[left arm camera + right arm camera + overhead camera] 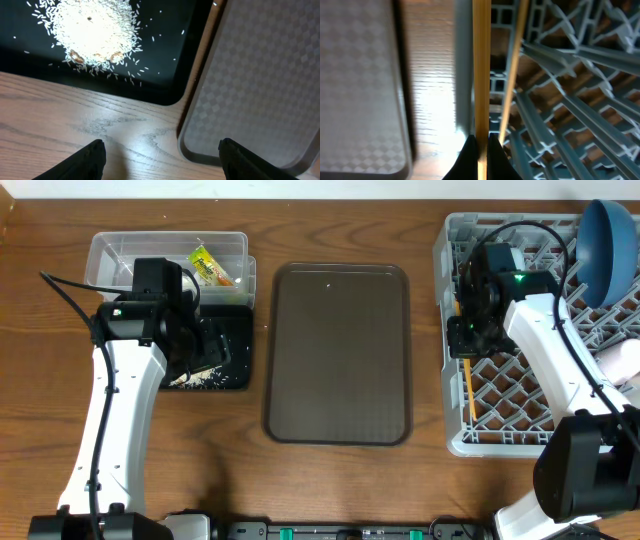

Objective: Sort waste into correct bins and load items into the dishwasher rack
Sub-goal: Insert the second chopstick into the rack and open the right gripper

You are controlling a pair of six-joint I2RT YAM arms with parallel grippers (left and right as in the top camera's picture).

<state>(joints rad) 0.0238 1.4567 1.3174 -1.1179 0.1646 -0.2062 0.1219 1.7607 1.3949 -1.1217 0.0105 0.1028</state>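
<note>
My right gripper (463, 340) (481, 142) is shut on a wooden chopstick (481, 70) (466, 385) at the left edge of the grey dishwasher rack (520, 395) (560, 115). A second chopstick (512, 75) lies just to the right, on the rack grid. A dark-blue plate (606, 235) stands at the rack's far right corner, and a white cup (622, 360) lies at its right edge. My left gripper (196, 345) (161, 155) is open and empty over the black tray (232, 330) (165, 75), which holds a pile of white rice (90, 30) (200, 378). The clear tub (110, 255) holds a yellow-green wrapper (208, 265).
A large brown serving tray (338, 352) (260, 85) (360, 85) lies between the black tray and the rack. A strip of bare wooden table (75, 120) shows under my left fingers.
</note>
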